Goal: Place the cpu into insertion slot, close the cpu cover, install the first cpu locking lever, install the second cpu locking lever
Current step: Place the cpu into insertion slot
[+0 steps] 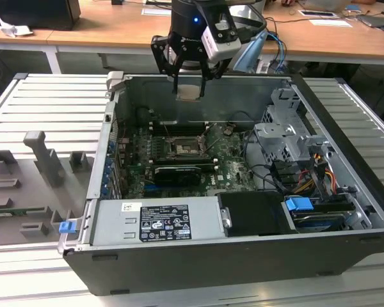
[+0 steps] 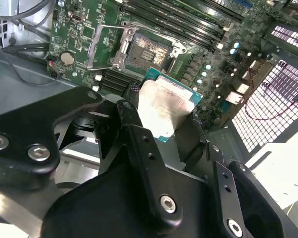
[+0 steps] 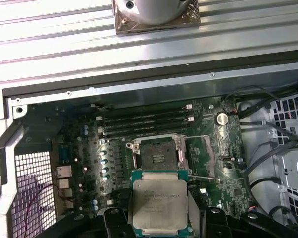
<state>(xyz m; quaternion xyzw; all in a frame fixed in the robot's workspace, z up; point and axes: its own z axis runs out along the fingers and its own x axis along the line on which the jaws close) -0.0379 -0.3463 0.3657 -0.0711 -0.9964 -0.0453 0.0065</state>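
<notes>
Slatted metal bench [image 1: 45,102]: spanned the exterior view from edge to edge and carried the case.
Computer case [image 1: 198,265]: filled the centre and lower right of the exterior view. It lay on its side with the open face up and held the green board, power supply, drive cage, black finned card and loose cables.
Green circuit board [image 1: 233,167]: lay flat on the case floor at frame centre and bore the socket, the memory slots and the card.
Power supply [image 1: 157,220]: silver box, lower centre, against the case's near wall.
Drive cage [image 1: 285,137]: grey metal, right of centre.
Gripper [image 1: 189,89]: upper centre of the exterior view, above the case's far wall. Its fingers were drawn in on two opposite edges of the cpu.
Black finned card [image 1: 177,174]: long axis ran left to right, just below the socket in the frame.
Insertion slot [image 1: 181,150]: frame centre, recess uncovered, contact field exposed in both wrist views [image 3: 158,154].
Cpu cover [image 2: 95,47]: swung up off the socket, beside the recess in the upper left of the second wrist view.
Cpu [image 1: 190,93]: held between the fingers, well above the board and apart from the socket. It is square, so no long axis. The grey metal top faced the wrist cameras [image 3: 159,201], and the exterior view showed it too.
</notes>
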